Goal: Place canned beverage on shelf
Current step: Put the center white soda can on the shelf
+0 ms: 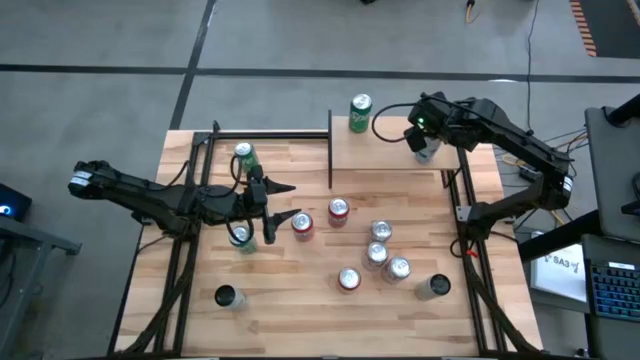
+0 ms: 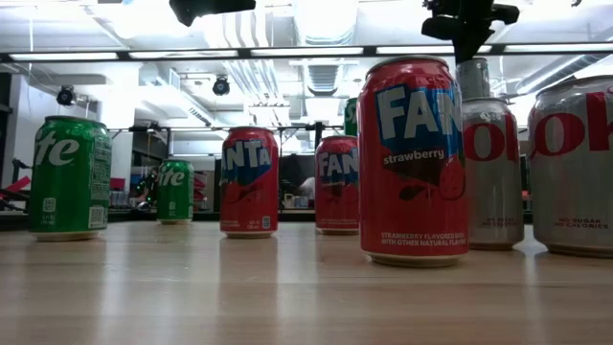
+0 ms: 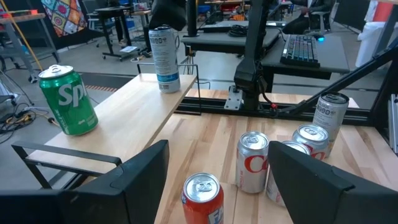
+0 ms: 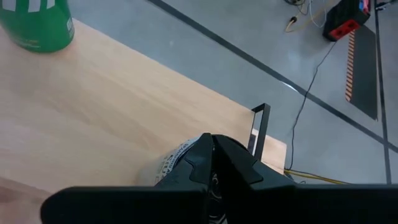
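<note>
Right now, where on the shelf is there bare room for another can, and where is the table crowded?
The shelf is bare between the green can at its far edge and the slim can under the shut right gripper. The table is crowded around the silver cans and the red cans near the open left gripper.

shelf point(image 1: 385, 150): plain light-wood board, thin black posts at its edges, lying flat at the table's far right | green can point(image 1: 361, 113): upright near shelf's far left corner | silver-white can point(image 1: 427, 146): upright on shelf's right part, under the right hand point(image 1: 424, 137), whose fingers are closed above its top
</note>
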Action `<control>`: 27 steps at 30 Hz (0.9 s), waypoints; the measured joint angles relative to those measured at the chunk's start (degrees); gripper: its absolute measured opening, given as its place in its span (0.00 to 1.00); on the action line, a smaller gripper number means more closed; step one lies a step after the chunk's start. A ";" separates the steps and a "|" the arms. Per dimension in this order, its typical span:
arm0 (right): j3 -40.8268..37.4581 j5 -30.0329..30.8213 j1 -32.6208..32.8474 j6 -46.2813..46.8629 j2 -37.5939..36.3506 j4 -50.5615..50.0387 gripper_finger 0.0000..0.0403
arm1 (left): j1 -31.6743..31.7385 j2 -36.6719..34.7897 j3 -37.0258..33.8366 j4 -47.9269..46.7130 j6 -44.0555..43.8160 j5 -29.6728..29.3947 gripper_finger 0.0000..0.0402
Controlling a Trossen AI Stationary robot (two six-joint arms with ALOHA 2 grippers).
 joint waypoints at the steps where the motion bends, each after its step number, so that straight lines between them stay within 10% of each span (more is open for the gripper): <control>1: 0.00 0.05 0.00 0.24 0.02 0.00 0.03 | 0.00 0.00 0.00 -0.02 -0.01 0.00 0.65; 27: 0.85 0.33 4.63 -9.36 -5.41 10.67 0.03 | -0.13 13.12 1.34 11.20 -3.49 0.03 0.65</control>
